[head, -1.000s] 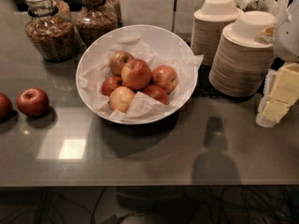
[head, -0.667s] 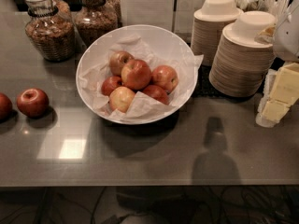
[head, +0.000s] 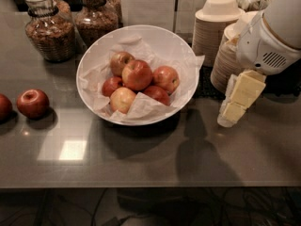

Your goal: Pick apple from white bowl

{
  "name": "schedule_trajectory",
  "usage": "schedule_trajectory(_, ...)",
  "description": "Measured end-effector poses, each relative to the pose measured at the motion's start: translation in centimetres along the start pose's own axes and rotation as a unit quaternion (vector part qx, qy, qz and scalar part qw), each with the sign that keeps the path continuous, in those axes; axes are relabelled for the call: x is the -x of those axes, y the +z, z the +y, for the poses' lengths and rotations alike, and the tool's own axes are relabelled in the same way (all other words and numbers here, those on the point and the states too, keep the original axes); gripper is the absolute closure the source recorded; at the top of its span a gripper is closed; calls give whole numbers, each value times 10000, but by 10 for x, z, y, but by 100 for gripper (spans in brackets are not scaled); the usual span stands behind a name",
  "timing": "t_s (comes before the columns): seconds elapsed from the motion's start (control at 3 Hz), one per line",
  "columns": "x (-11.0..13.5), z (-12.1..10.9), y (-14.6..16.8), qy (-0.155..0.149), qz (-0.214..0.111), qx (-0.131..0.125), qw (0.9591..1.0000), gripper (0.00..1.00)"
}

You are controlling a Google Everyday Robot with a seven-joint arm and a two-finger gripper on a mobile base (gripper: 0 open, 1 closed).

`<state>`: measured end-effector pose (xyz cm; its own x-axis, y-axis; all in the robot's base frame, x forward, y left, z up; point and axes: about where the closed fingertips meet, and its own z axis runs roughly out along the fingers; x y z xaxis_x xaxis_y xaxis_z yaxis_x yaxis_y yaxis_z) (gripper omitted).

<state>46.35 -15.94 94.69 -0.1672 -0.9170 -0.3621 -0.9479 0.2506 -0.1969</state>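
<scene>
The white bowl (head: pixel 175 44) stands on the grey counter, lined with crumpled white paper (head: pixel 141 108). It holds several red-yellow apples; the topmost apple (head: pixel 137 74) sits in the middle of the pile. My gripper (head: pixel 231 113), with yellowish pads on a white arm (head: pixel 270 41), hangs at the right of the bowl, just outside its rim, low over the counter. It holds nothing that I can see.
Two loose apples (head: pixel 32 102) lie on the counter at the left edge. Two glass jars (head: pixel 49 27) with dark contents stand behind the bowl at the left. Stacks of beige disposable bowls (head: pixel 214 29) stand at the back right, partly behind my arm.
My arm and gripper have moved left from the right edge toward the bowl's right rim. The apples and the bowl have not moved.
</scene>
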Motion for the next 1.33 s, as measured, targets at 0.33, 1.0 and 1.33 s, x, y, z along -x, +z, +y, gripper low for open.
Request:
schedule_trajectory(0.33, 0, 0, 0, 7, -10, 1, 10000, 0)
schedule_trajectory(1.0, 49, -11, 23, 78, -847, 209, 9962, 0)
schedule_trajectory(1.33, 78, -19, 24, -69, -1123, 227, 9934, 0)
